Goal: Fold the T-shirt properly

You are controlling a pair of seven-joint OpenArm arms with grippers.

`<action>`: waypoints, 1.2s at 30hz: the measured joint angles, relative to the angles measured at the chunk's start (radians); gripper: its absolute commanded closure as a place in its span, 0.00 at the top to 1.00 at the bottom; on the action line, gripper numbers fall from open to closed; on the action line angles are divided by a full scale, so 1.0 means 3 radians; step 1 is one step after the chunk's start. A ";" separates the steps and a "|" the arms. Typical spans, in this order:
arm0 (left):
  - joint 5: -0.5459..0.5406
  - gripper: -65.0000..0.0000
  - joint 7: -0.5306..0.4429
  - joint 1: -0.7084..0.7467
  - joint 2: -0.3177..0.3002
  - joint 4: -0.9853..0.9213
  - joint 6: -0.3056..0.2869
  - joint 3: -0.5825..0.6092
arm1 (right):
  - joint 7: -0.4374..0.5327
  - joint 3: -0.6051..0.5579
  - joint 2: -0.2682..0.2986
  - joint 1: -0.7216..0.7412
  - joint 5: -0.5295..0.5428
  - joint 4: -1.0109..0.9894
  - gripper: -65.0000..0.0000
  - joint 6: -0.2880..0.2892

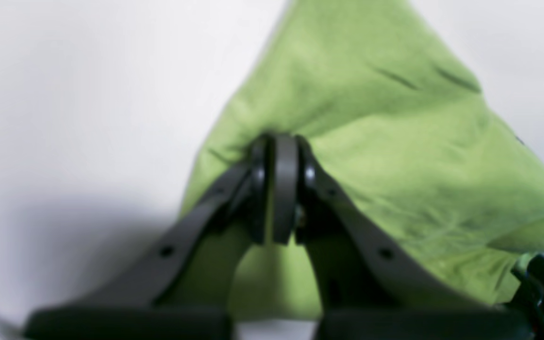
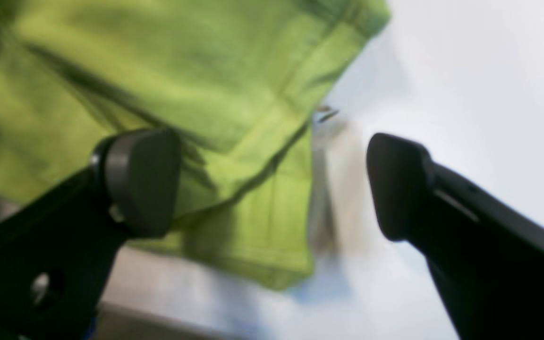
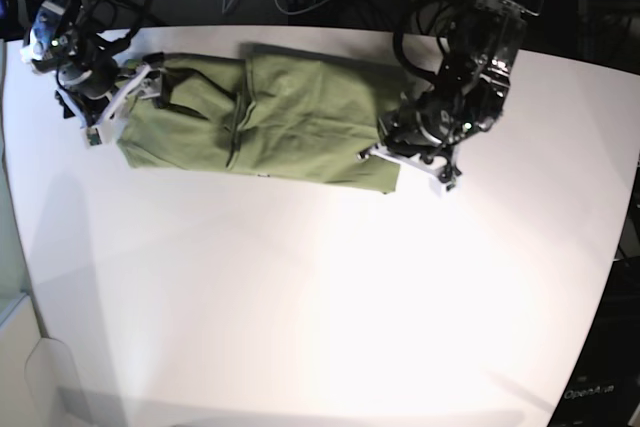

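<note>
Your left gripper [image 1: 279,189] has its two pads pressed together, and the green fabric of the T-shirt [image 1: 385,141] bunches right at the tips and spreads away on both sides of the fingers, so it is clamped on the cloth. In the base view that gripper [image 3: 412,152] sits at the shirt's end on the right side of the picture, low over the white table [image 3: 320,297]. Your right gripper [image 2: 272,184] stands wide apart: one pad [image 2: 142,182] lies in front of the fabric, whether it touches is too blurred to tell, and the other finger [image 2: 397,184] hangs over bare table, clear of the cloth, with the shirt's hemmed edge [image 2: 295,198] between them. Nothing is pinched there. In the base view this gripper [image 3: 105,107] is at the shirt's opposite end, on the left side of the picture. The T-shirt [image 3: 270,117] lies stretched as a long, wrinkled band across the far part of the table, running between your two arms.
</note>
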 measured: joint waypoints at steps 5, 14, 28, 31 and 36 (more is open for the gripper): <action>-0.0001 0.03 0.0001 0.0000 0.0000 0.0000 0.0000 0.0000 | 0.0112 0.0003 0.0027 0.0120 0.0065 -0.0186 0.85 -0.0003; 0.0000 0.03 0.0003 -0.0004 0.0001 0.0000 0.0003 0.0000 | 0.0017 -0.0008 -0.0027 0.0193 0.0092 -0.0225 0.02 -0.0001; 0.0051 0.03 -0.0001 -0.0009 0.0065 -0.0014 0.0025 -0.0006 | -0.0539 -0.0292 0.0111 0.0346 -0.0017 0.0678 0.01 0.0010; 0.0050 0.03 0.0004 -0.0029 0.0065 -0.0015 0.0025 -0.0006 | -0.0673 -0.0491 0.0125 0.0369 -0.0020 0.0858 0.01 0.0009; 0.0048 0.03 0.0024 -0.0072 0.0065 -0.0039 0.0027 -0.0006 | -0.0773 -0.0945 0.0114 0.0385 -0.0024 0.0846 0.01 0.0009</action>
